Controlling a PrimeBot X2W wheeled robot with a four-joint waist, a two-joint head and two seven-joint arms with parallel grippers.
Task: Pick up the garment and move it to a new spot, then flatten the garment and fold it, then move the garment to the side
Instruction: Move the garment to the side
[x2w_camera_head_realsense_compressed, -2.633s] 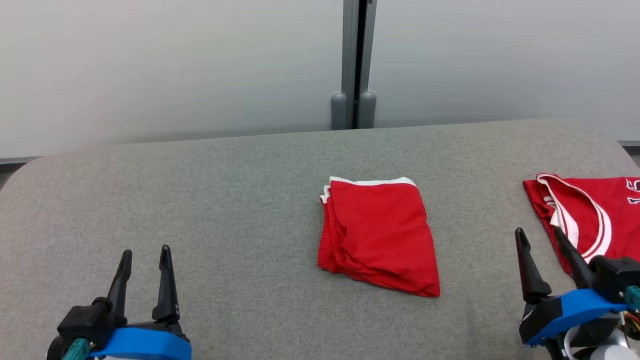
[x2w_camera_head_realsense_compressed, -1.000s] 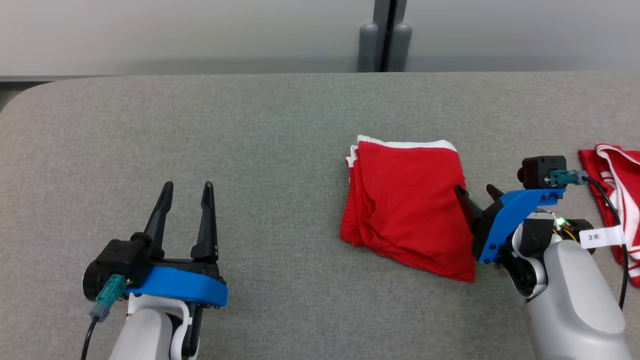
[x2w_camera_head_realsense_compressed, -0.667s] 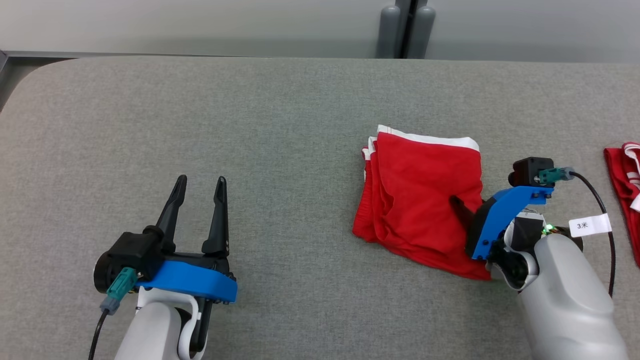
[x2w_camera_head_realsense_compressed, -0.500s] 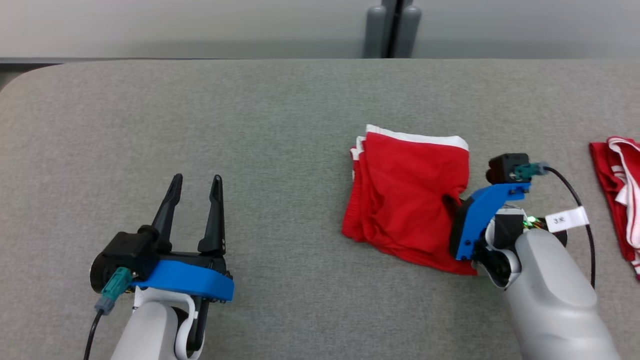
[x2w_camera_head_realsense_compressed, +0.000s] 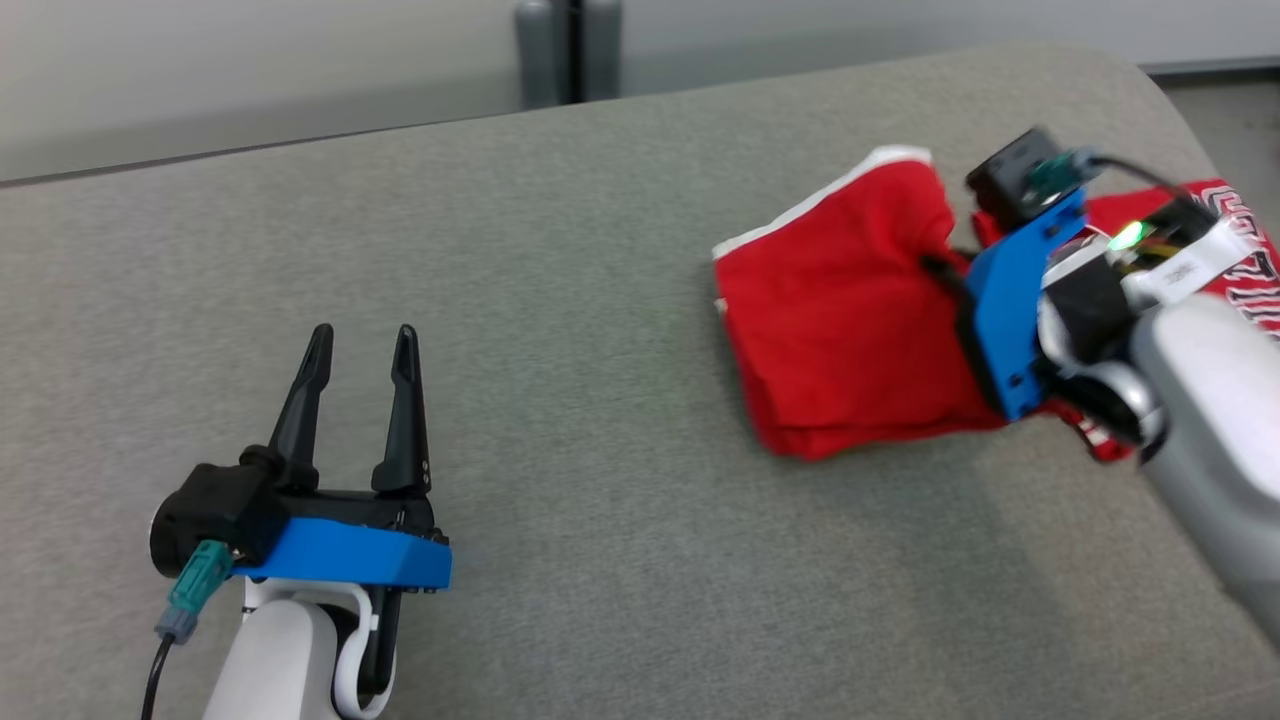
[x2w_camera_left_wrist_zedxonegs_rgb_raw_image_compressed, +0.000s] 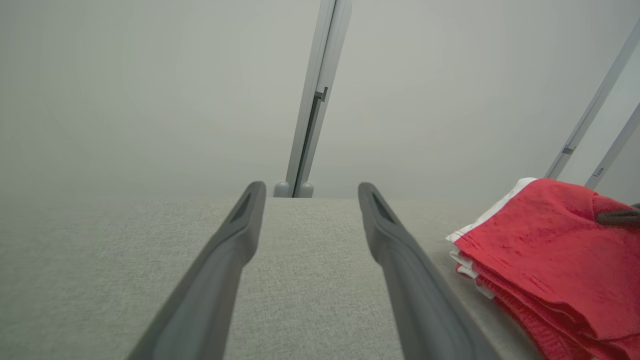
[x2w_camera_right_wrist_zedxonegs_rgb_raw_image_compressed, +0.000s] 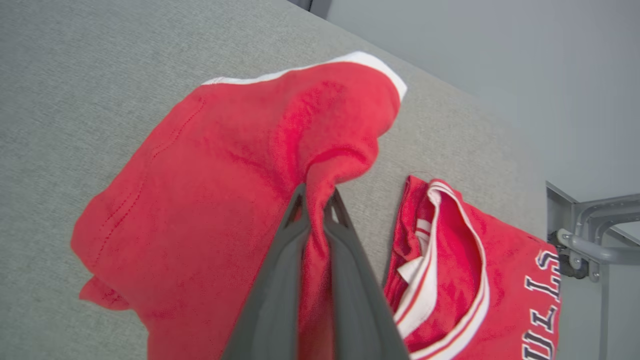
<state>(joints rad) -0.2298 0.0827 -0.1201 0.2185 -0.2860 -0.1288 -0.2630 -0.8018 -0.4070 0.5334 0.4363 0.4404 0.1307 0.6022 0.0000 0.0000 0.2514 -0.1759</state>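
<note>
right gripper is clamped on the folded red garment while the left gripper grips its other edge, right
Not quite. The right gripper is clamped on the folded red garment, but the left gripper grips nothing: the head view shows it open over the grey table, apart from the garment.

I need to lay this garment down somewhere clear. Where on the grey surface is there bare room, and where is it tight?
Bare: the wide stretch of grey surface between the left tool and the folded red garment, running back to the far edge. Tight: the right end, where the right tool pinches that garment beside the red jersey.
</note>
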